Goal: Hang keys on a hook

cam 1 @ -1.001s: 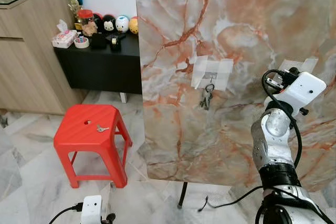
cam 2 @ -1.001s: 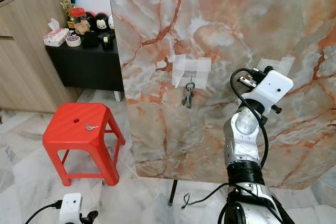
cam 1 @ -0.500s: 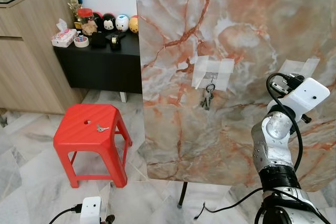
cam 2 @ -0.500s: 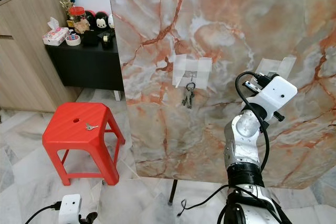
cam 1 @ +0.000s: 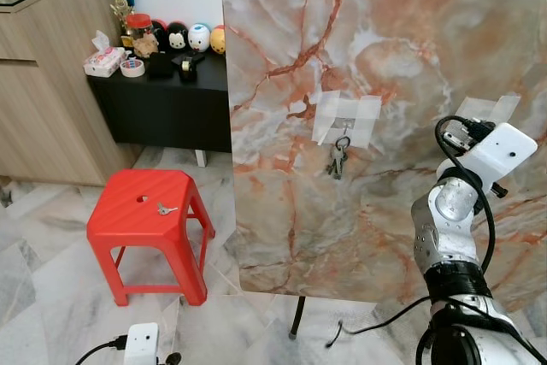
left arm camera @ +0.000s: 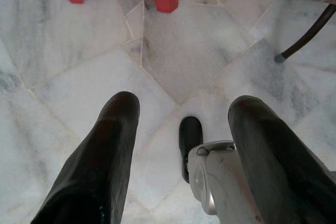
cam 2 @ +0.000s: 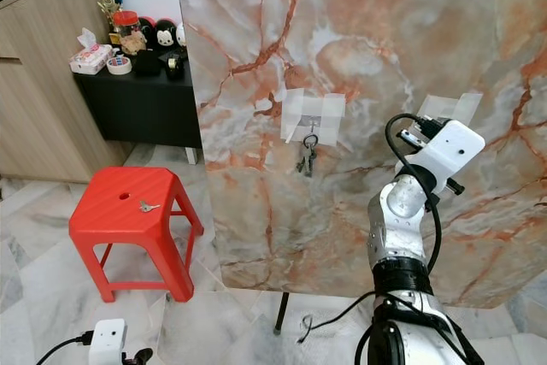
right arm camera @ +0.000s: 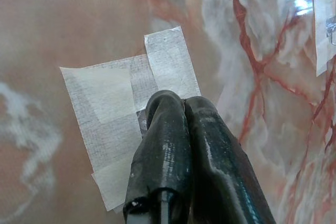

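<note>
Since a second ago my right arm has dipped slightly, and my right hand (right arm camera: 176, 129) remains raised before the upright orange-veined marble board (cam 1: 402, 57), black fingers pressed together and empty, tips at a white tape patch (right arm camera: 113, 114). Bunch of metal keys (cam 1: 337, 160) hangs from a small hook (cam 1: 344, 132) taped at the board's centre. One loose silver key (cam 1: 166, 208) lies on the red plastic stool (cam 1: 149, 211). My left hand (left arm camera: 184, 145) hangs low over the pale marble floor (left arm camera: 79, 51), fingers apart and empty.
</note>
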### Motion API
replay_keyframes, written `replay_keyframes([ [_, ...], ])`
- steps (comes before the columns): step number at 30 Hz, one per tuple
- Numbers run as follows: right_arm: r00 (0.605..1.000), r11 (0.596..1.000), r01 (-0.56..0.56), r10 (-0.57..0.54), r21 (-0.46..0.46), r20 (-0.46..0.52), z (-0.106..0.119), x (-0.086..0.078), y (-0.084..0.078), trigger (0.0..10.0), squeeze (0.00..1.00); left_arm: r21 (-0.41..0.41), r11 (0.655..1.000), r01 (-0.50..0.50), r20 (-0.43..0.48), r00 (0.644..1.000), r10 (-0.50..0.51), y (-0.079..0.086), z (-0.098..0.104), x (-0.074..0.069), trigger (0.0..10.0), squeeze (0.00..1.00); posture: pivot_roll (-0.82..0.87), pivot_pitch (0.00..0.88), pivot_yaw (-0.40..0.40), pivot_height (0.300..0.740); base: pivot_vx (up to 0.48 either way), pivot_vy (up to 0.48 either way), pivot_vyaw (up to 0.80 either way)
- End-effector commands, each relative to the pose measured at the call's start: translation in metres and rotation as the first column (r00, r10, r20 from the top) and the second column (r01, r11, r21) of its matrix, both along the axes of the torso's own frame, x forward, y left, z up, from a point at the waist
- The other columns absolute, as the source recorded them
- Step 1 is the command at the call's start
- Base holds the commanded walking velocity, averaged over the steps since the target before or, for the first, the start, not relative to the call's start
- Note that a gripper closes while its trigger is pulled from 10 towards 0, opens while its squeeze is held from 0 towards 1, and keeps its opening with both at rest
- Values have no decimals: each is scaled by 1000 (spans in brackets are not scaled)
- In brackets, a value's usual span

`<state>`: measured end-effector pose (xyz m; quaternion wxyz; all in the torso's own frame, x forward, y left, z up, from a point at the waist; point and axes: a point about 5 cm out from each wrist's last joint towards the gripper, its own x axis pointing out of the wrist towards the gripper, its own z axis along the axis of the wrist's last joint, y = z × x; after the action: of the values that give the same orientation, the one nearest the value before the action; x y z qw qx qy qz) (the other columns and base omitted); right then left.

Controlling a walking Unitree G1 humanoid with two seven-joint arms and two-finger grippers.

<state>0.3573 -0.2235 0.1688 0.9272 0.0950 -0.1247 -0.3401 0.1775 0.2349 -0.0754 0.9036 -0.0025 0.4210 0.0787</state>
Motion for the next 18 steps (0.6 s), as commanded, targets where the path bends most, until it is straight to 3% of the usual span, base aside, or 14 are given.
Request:
replay_keyframes([
  [1, 1000, 1000, 7, -7, 6, 21, 7, 3, -4, 10000, 0, -1, 1000, 4, -31, 1000, -4, 1, -3, -7, 10000, 0, -4, 0, -59, 740, 0, 0, 0],
  [18, 998, 1000, -28, 27, -12, -54, 5, 12, -3, 10000, 0, 2, 1000, 19, -23, 1000, -19, -3, -3, -3, 10000, 0, 0, 0, -58, 740, 0, 0, 0],
])
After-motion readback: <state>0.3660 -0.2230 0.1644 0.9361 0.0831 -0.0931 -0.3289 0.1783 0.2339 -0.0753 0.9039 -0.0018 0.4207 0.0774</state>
